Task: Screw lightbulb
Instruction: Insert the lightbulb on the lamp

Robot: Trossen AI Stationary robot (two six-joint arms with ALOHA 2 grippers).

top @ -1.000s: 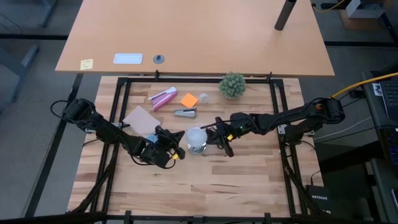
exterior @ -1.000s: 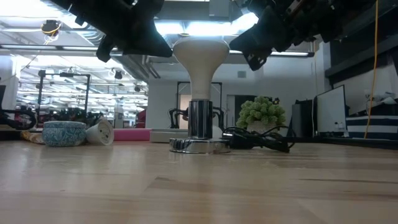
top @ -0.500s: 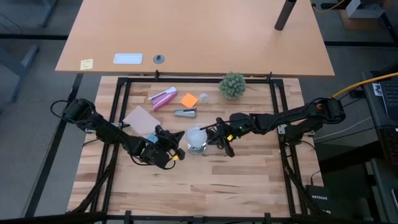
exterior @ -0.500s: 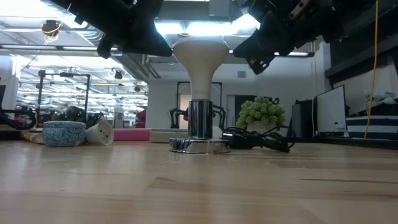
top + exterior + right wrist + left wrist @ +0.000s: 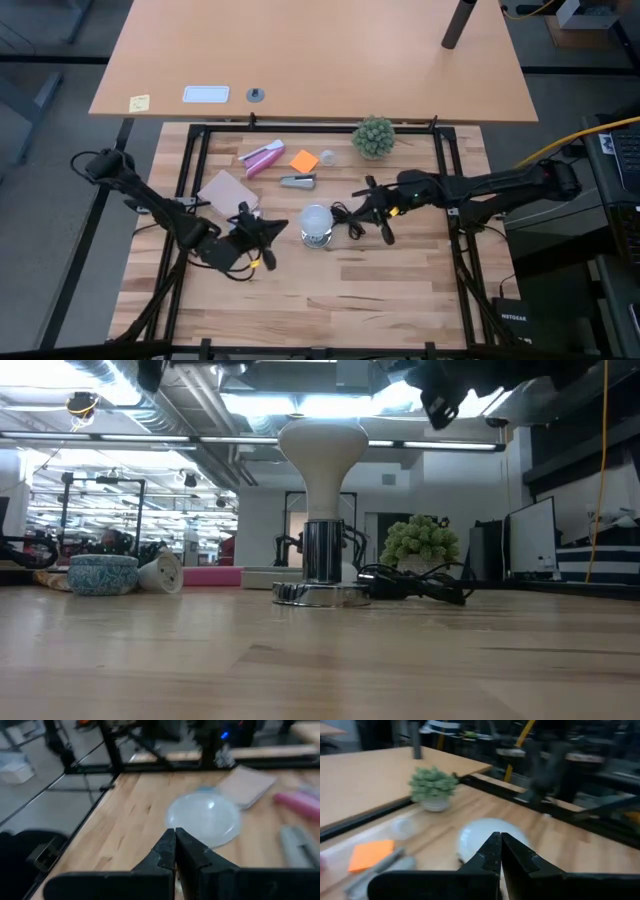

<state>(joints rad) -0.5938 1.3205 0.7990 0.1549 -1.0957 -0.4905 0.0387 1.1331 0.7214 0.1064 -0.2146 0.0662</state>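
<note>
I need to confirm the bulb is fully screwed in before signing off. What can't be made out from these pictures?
- Threaded base of the lightbulb: low view, hidden inside the metal socket.
- Socket: high view, covered by the bulb's dome.
- Left gripper and right gripper: low view, cut off by the top edge.
- Small pale thing by the orange note: high view, too small to identify.

At the centre of the high view stands a white frosted lightbulb (image 5: 316,219) in a shiny silver socket (image 5: 322,565) with a black cord (image 5: 420,584), on a pale wood-grain table (image 5: 330,300) with a black frame. In the upper middle lie a green plant ball (image 5: 373,136), an orange sticky note (image 5: 304,160), a pink case (image 5: 262,157) and a grey-silver stapler (image 5: 297,181). The low view's left shows a blue-and-white patterned bowl (image 5: 103,574).
</note>
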